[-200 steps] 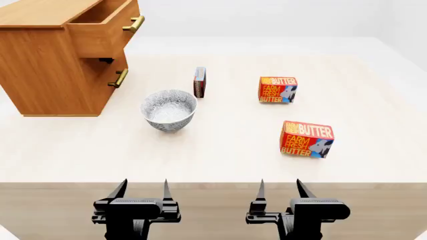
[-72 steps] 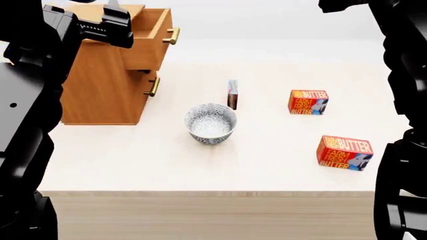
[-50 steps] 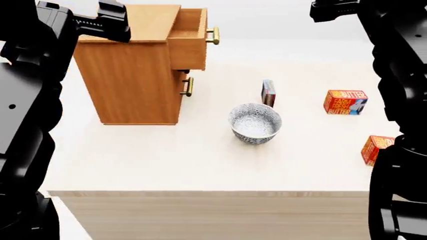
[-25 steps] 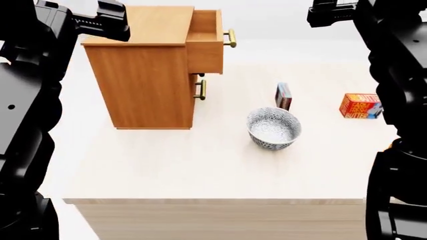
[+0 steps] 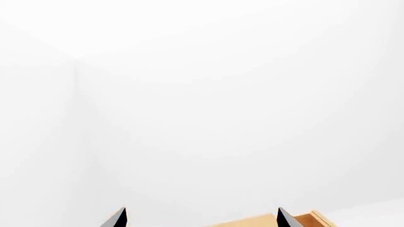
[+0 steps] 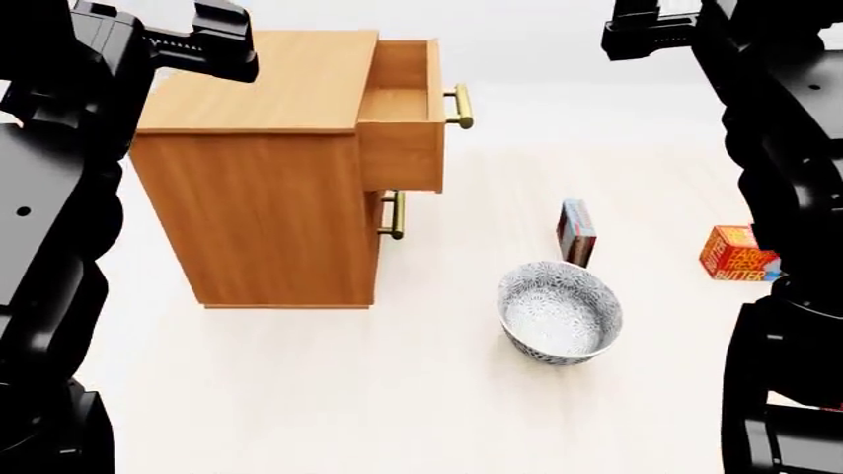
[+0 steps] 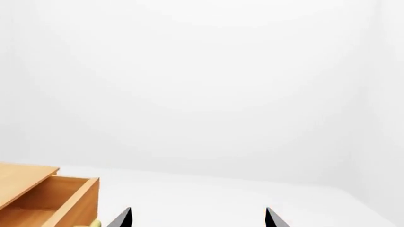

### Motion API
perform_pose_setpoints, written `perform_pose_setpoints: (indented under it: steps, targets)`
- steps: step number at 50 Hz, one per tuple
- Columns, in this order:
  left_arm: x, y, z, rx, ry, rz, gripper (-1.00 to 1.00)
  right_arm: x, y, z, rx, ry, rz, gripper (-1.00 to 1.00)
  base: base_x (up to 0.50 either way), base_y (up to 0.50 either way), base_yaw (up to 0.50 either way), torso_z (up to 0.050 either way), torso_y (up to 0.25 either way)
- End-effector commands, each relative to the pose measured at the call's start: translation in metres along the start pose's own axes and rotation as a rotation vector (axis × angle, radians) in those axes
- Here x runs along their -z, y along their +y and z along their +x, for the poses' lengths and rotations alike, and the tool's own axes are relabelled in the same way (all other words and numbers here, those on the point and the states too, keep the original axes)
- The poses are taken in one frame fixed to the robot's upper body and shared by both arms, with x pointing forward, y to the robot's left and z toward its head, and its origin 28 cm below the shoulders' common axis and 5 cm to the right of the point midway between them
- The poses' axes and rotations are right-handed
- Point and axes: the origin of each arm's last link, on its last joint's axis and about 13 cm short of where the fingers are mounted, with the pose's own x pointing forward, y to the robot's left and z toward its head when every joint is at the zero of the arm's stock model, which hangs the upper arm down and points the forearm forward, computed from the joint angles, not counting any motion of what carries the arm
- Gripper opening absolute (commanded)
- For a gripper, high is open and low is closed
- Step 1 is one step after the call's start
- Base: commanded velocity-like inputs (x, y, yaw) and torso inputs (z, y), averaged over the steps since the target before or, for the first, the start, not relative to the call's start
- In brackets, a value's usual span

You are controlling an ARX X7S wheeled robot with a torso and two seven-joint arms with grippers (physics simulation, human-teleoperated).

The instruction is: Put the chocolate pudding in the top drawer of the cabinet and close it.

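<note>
Chocolate pudding [image 6: 575, 232]: we see a thin red-brown and blue box standing on edge behind the patterned bowl [image 6: 560, 312]. Both the left gripper [image 5: 200, 218] and right gripper [image 7: 197, 217] show fingertips spread wide, holding nothing.

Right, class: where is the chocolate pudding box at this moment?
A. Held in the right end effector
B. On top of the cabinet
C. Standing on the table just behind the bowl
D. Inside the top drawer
C: the chocolate pudding stands on edge on the table, just behind the bowl.

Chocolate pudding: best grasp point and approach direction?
Come from above and pinch the chocolate pudding across its thin width near the top edge. It stands upright on edge, broad faces exposed, and the bowl sits close in front, crowding a low approach.
</note>
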Motion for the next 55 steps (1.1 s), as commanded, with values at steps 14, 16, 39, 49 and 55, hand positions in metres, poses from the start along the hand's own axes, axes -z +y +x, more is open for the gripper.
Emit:
perform_pose_setpoints:
  steps: [14, 16, 39, 49, 55]
  targets:
    - [0.0000, 0.0000, 0.0001, 0.000, -0.004, 0.002, 1.00, -0.0014, -0.0009, -0.0009, 0.002, 0.002, 0.007, 1.00, 0.40, 0.00, 0.00, 0.000, 0.001]
    - [0.0000, 0.0000, 0.0001, 0.000, -0.004, 0.002, 1.00, -0.0015, -0.0011, -0.0010, 0.003, 0.002, 0.008, 1.00, 0.40, 0.00, 0.00, 0.000, 0.000]
    - [0.0000, 0.0000, 0.0001, 0.003, -0.006, 0.002, 1.00, -0.0013, -0.0013, -0.0013, 0.000, 0.007, 0.018, 1.00, 0.20, 0.00, 0.00, 0.000, 0.000]
    - [0.0000, 0.0000, 0.0001, 0.002, -0.007, 0.003, 1.00, -0.0022, -0.0015, -0.0017, -0.001, 0.010, 0.028, 1.00, 0.09, 0.00, 0.00, 0.000, 0.001]
    - [0.0001, 0.0000, 0.0001, 0.002, -0.008, 0.003, 1.00, -0.0022, -0.0016, -0.0019, -0.006, 0.015, 0.004, 1.00, 0.00, 0.05, 0.00, 0.000, 0.000]
